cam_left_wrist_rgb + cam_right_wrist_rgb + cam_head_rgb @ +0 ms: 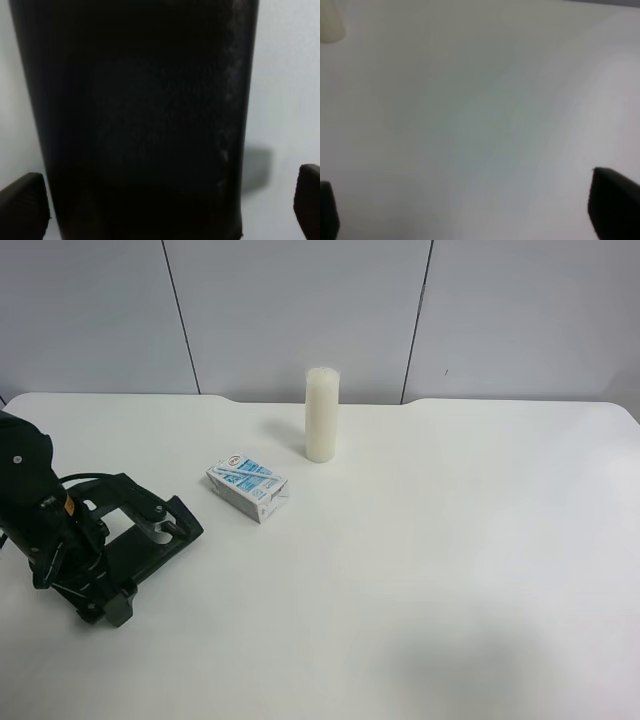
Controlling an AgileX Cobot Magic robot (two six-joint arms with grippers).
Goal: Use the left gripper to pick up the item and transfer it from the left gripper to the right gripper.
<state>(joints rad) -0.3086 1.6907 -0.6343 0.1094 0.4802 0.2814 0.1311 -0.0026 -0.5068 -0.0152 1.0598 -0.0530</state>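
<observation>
Exterior high view: the white table fills nearly everything below the grey wall panels. The next largest thing is the black arm at the exterior high view's left. It wears an orange band, and it reaches low over the table near that edge. The left wrist view shows that this is the left arm.

In that wrist view the item, a very dark soft pouch, lies flat on the table and takes up most of the picture. It runs lengthwise away from the camera. The left gripper straddles it with its claw spread wide, one fingertip on each long side. A strip of bare table shows between the pouch and the far finger. The other finger sits right against the pouch's edge. The close view is dark, so whether it actually touches is hard to say.

The white pillar candle stands upright toward the back of the table. The small blue-white carton lies on its side just in front of it, between the candle and the left arm and apart from both.

The right gripper shows only in the right wrist view. Its claw is released, with nothing but bare table between the tips, and the candle is a blur at one corner.
</observation>
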